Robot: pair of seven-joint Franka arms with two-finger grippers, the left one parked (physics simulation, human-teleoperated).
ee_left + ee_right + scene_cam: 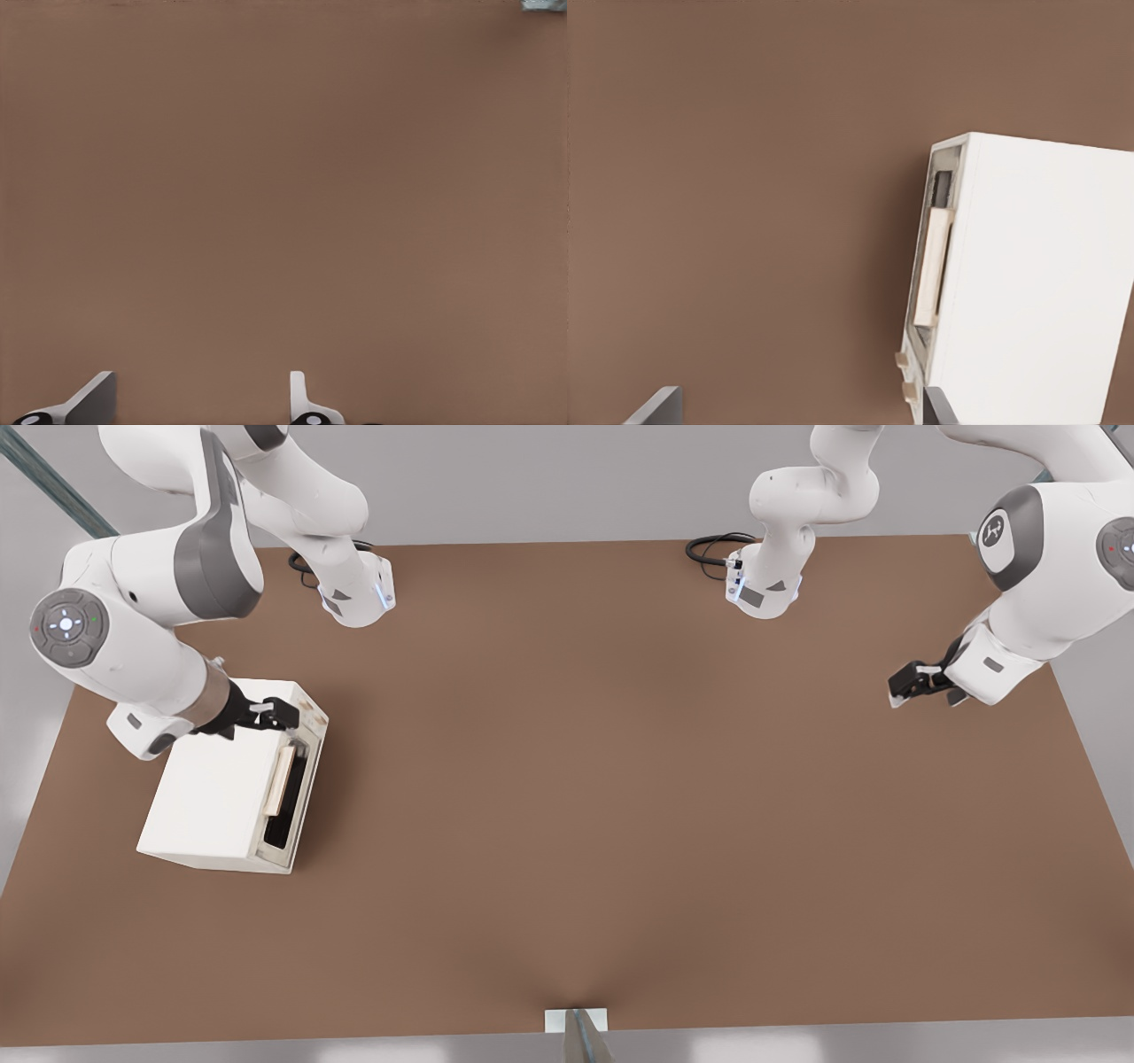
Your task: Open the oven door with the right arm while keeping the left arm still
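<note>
R arm: white Franka at the front view's left, reaching over the oven's far end.
Gripper: black two-finger gripper above the oven top's far corner, just by the door edge; fingers spread open, holding nothing.
Oven: small white box oven on the brown table, at the front view's left.
Oven door: cream oven door faces the front view's right, looks shut.
Handle: tan bar handle on the door's upper part; long axis runs along the door's width, away from the gripper.
Key relation: handle lies just beyond & below the fingertips, nearer the camera; my read: gripper must drop over the door face to straddle the bar.
</note>
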